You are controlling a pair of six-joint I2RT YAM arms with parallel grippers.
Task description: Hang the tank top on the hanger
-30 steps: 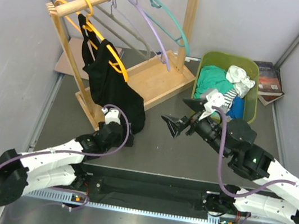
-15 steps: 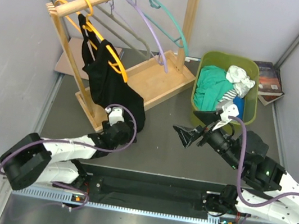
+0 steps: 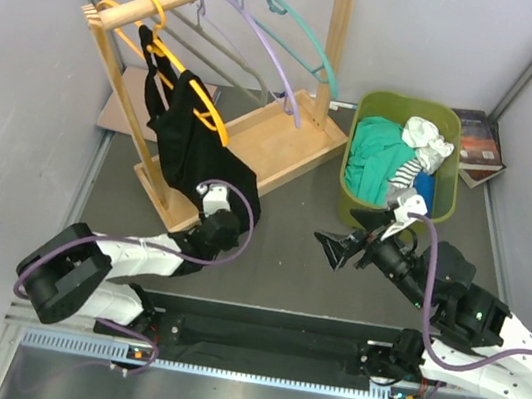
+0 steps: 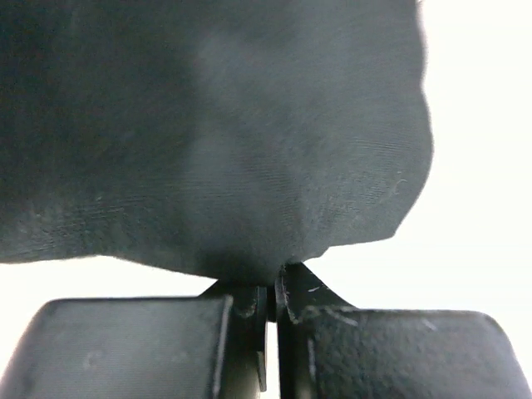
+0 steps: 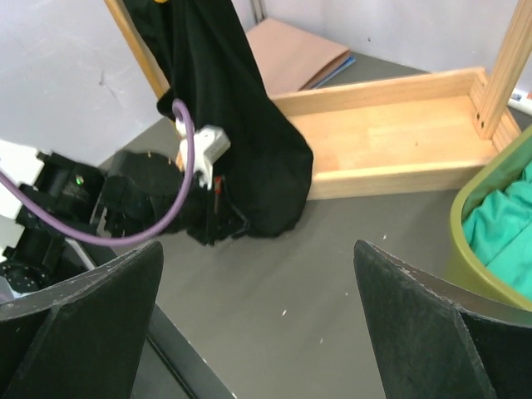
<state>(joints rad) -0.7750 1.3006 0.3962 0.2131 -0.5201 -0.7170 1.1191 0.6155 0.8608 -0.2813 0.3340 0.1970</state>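
Left wrist view. The tank top, black soft fabric, filled the upper frame, its lower edge gathered to a pucker at the tips of the left gripper. The two dark fingers stood pressed together, only a thin slit between them, pinching that edge. The background was overexposed white.

No word, label, brand, number or sign can be read in any view; the only printed surface is the cover of the book lying beside the green bin at the far right of the worktop, its print too small to make out.
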